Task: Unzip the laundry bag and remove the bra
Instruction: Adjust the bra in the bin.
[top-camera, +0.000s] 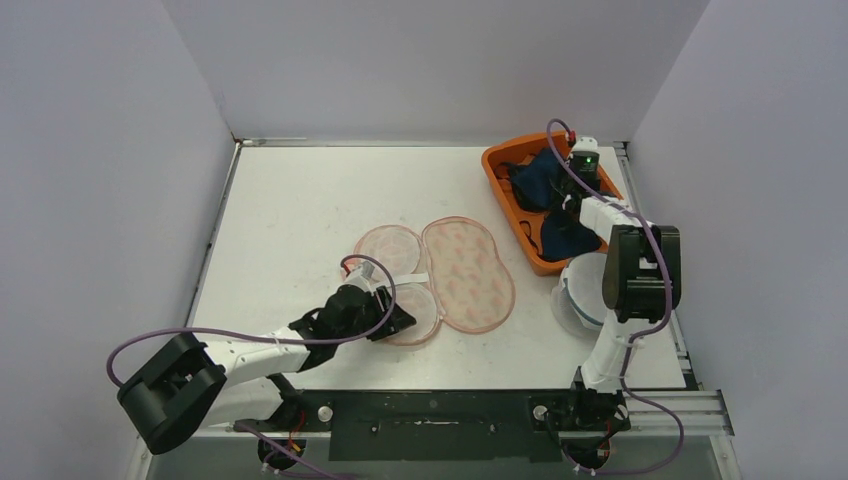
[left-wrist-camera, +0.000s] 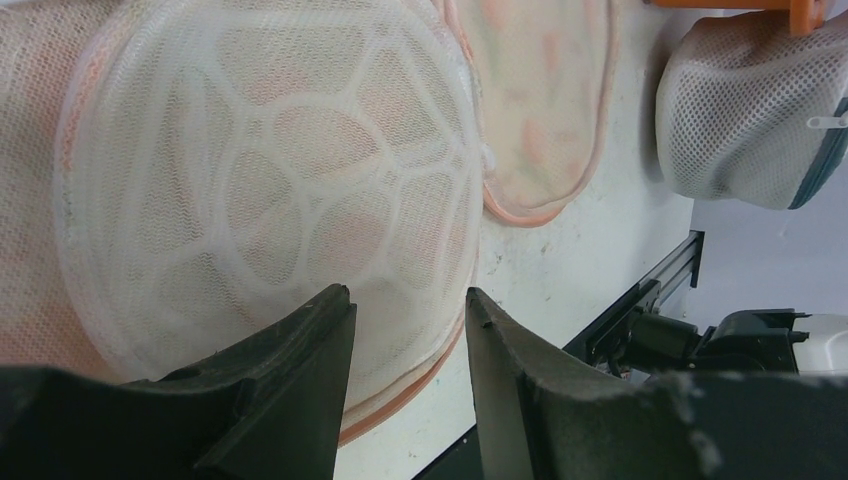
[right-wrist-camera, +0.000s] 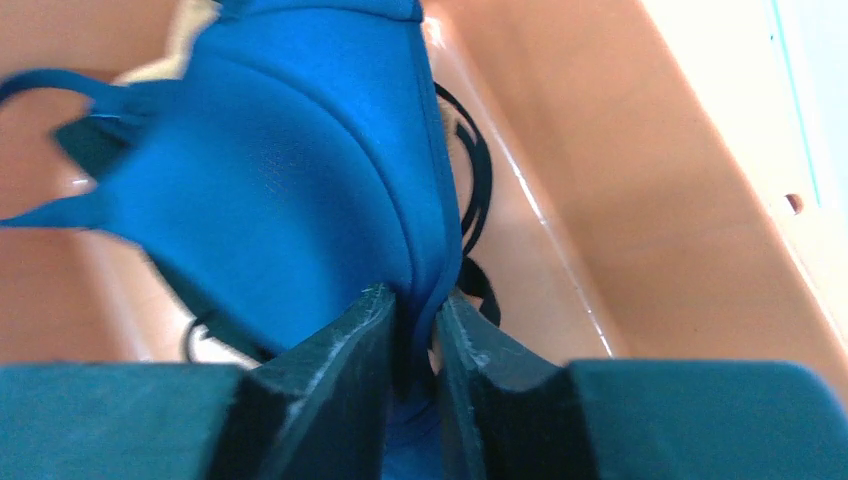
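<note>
Pinching a fold of the blue bra (right-wrist-camera: 290, 190), the right gripper (right-wrist-camera: 415, 300) sits low inside the orange tray (right-wrist-camera: 620, 200) at the far right of the table (top-camera: 300, 200). Its fingers stand nearly together with fabric caught between them. The bra thus lies in the tray, well apart from the bag (top-camera: 465, 270), which rests opened into flat pink lobes at mid-table. The left gripper (left-wrist-camera: 405, 295) hovers at the bag's near edge, jaws partly apart, with nothing visibly clamped. Whether its tips touch the mesh cannot be told.

Since the bra appears already out of the bag, the step in hand is probably settling it in the tray. To do this well:
- Grip the thick cup edge rather than a strap, because the black straps (right-wrist-camera: 485, 185) beside it loop loosely and could snag a finger.
- Begin any shift with a straight lift, so the fabric clears the tray wall.
- Release only once the cup rests on the tray floor.
- Let the left gripper remain where it is, so the bag is not dragged.
</note>
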